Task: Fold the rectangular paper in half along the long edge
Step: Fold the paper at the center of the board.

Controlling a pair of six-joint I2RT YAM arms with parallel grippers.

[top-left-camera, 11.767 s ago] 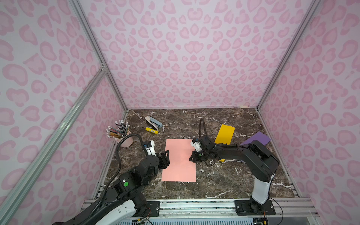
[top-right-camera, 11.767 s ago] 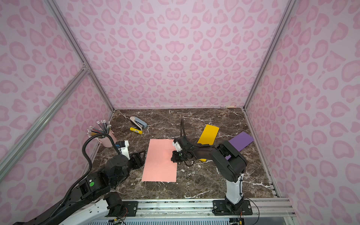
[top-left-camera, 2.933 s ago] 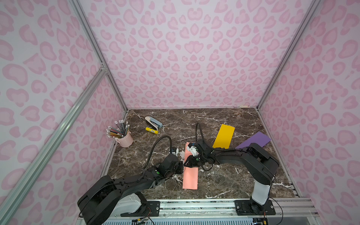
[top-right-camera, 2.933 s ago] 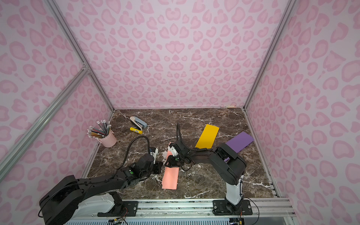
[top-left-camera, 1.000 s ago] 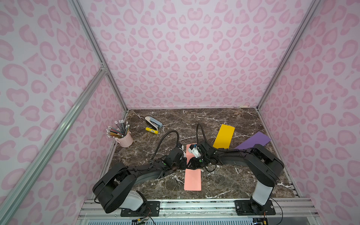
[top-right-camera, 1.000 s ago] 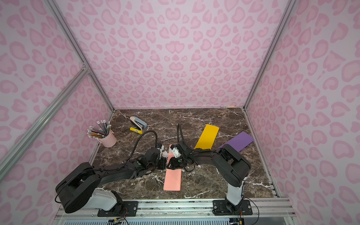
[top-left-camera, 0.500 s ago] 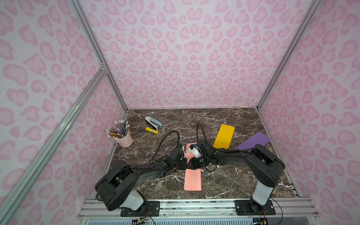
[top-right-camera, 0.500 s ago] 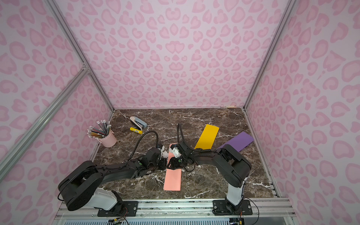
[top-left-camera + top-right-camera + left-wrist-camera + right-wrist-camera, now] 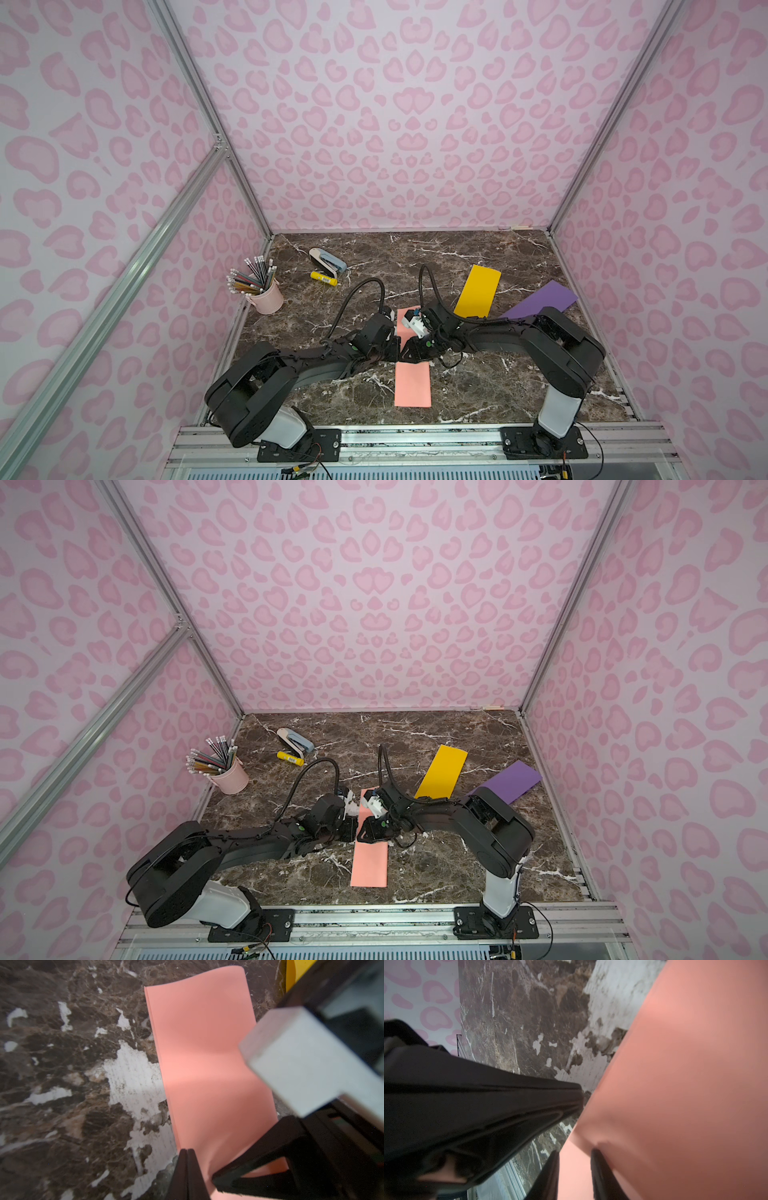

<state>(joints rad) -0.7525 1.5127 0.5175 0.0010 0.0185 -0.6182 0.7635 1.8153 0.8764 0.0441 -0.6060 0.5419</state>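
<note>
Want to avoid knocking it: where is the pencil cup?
In both top views the pencil cup stands at the left edge of the table by the wall, just left of the stapler and the yellow stick.

A folded salmon paper (image 9: 369, 867) was laid on the marble worktop (image 9: 440, 866), its middle crossed by the left hand (image 9: 351, 828) and right hand (image 9: 367, 831).

walls (image 9: 395, 124): pink heart-spot print | corner posts (image 9: 208, 112): aluminium | floor (image 9: 457, 249): dark brown marble, white veins

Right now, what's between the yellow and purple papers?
Only bare table lies between the yellow paper and the purple paper, as both top views show.
</note>
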